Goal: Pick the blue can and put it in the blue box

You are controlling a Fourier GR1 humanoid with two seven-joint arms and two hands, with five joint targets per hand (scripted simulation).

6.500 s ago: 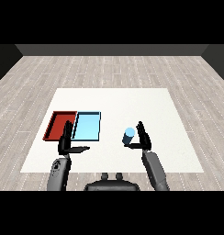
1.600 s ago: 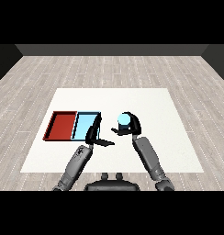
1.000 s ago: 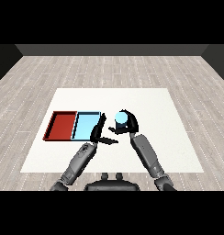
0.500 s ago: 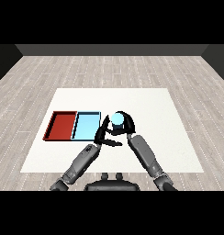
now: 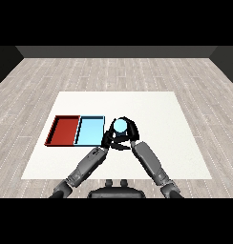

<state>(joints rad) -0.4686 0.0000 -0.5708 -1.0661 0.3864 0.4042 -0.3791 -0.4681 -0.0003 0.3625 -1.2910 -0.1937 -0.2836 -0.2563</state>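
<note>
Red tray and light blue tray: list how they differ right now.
Colour: the red tray is dark red, the light blue tray pale blue.
Position: the red tray lies farther left, toward the table's edge; the light blue tray lies nearer the blue can.
Surroundings: the hands meet just right of the light blue tray; the red tray has nothing close by.
Shared: both are shallow, rectangular, side by side and hold nothing.

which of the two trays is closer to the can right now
The light blue tray: it lies right beside the blue can held in the right robot hand; the red tray sits beyond it.
</note>
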